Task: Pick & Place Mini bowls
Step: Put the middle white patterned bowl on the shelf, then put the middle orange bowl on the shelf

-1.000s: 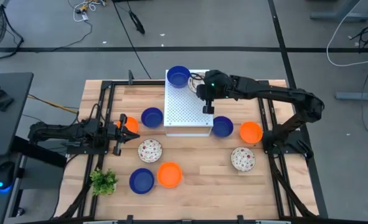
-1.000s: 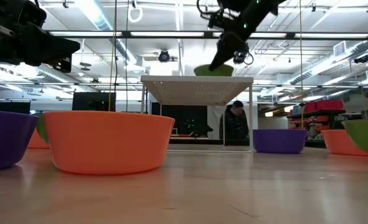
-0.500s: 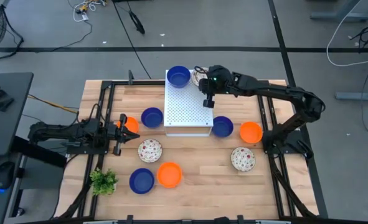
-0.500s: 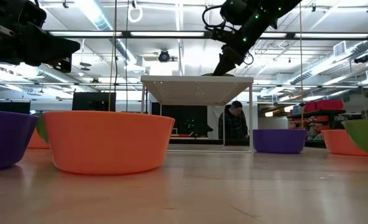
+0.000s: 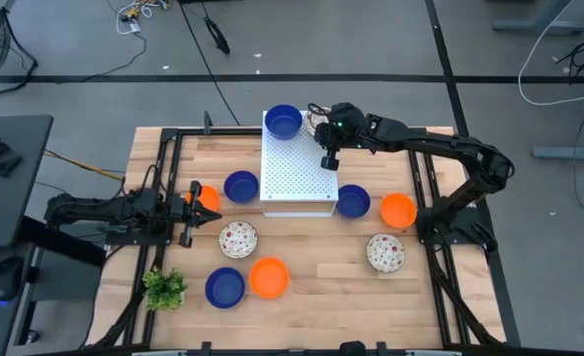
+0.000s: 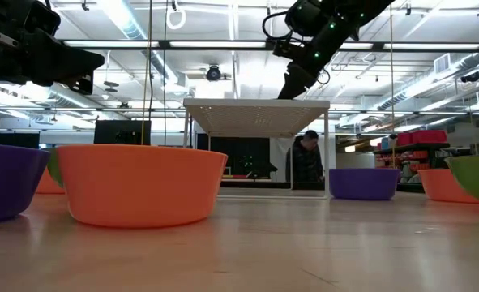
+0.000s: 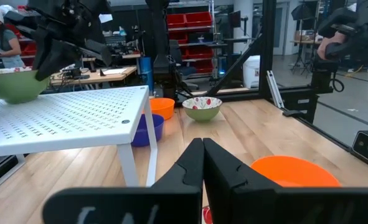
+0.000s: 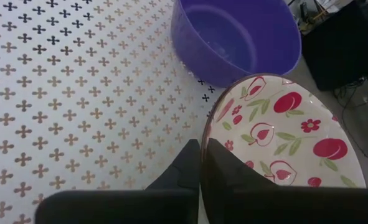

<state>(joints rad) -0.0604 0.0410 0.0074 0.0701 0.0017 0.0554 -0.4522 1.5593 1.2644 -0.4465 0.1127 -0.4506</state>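
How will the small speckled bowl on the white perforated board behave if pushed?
The small speckled bowl looks rigid, so it would probably slide rather than flex. It sits beside the blue bowl, which may block it. Its rounded underside could let it tip near the white perforated board edge.

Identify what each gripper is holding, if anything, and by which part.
The right gripper pinches the rim of a speckled bowl on the white board. The left gripper is shut, holding nothing.

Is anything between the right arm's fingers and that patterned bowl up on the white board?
No. The right gripper is shut on the rim of the speckled bowl, which sits on the white perforated board beside a blue bowl. Nothing visible stands between them.
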